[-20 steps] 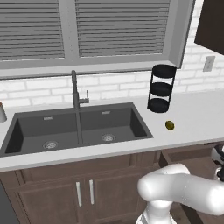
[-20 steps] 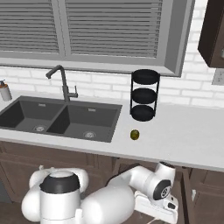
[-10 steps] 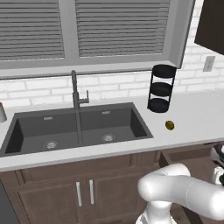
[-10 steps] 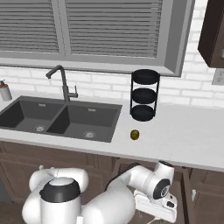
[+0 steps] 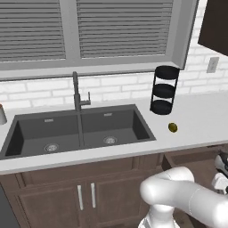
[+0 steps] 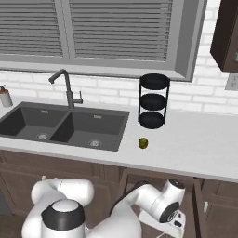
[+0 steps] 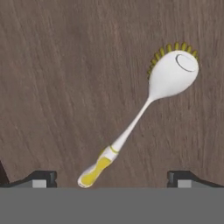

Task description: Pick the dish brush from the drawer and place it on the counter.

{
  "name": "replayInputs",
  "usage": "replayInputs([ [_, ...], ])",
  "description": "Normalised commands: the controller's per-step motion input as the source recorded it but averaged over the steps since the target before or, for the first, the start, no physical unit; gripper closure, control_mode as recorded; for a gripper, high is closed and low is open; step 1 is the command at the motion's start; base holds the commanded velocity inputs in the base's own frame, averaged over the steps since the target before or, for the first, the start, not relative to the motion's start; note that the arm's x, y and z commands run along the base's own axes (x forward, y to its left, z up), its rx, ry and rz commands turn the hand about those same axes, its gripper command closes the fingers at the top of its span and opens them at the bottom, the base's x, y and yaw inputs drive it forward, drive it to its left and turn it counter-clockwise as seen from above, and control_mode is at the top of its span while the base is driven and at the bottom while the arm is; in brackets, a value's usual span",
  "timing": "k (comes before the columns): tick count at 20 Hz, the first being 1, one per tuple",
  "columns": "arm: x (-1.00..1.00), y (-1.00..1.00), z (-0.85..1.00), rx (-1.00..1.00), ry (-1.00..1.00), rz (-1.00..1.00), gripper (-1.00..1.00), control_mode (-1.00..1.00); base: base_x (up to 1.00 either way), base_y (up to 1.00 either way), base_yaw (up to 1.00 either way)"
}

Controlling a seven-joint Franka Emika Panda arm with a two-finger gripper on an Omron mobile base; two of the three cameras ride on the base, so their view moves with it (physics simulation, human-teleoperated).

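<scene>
Reaching into the open drawer [image 5: 196, 156] is where I have the arm now. In the left base view the drawer stands pulled out under the counter [image 5: 202, 127], to the right of the double-basin sink [image 5: 75, 129]. Compared with a second ago, the white elbow has sunk a little and shifted right below the counter's front edge, while the sink, the faucet [image 5: 78, 95], the black three-tier rack [image 5: 164, 90] and the small olive-green fruit [image 5: 173, 128] beside the sink have all held their places, so the base has not driven.

From the right base view, the arm's wrist hangs inside the drawer [image 6: 195, 183] under the counter [image 6: 200, 144], right of the sink [image 6: 65, 125]. It sits slightly lower than before. The rack [image 6: 153, 101] and the fruit [image 6: 143, 143] stand unmoved on the counter.

My hand view looks straight down at the drawer floor [image 7: 65, 87]. On it the dish brush [image 7: 144, 111] lies flat, its white head with yellow bristles away from the fingers and its yellow-tipped handle end nearest them. The gripper [image 7: 111, 177] has its jaws spread wide, one fingertip on each side of the handle end and neither touching it. I judge the descent is bringing me over the handle; the grasp is not yet made, so the brush still lies in the drawer, not on the counter
</scene>
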Motion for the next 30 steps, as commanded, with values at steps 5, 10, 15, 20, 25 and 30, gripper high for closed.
replayInputs([
  [5, 0.00, 0.00, -0.14, 0.00, -0.07, -0.12, -1.00, -1.00, 0.00, 0.00, 0.00],
  [10, 0.00, 0.00, -0.16, -0.02, -0.01, -0.05, -1.00, -1.00, 0.00, 0.00, 0.00],
  [15, 0.00, 0.03, -0.37, -0.02, -0.02, 0.00, -1.00, -1.00, 0.00, 0.00, 0.00],
  [20, 0.01, 0.02, -0.36, -0.01, -0.04, 0.00, -1.00, -1.00, 0.00, 0.00, 0.00],
  [25, 0.01, 0.00, -0.12, 0.00, -0.01, 0.00, 1.00, -1.00, 0.00, 0.00, 0.00],
  [30, 0.00, 0.00, 0.00, 0.00, 0.00, 0.00, 1.00, -1.00, 0.00, 0.00, 0.00],
])
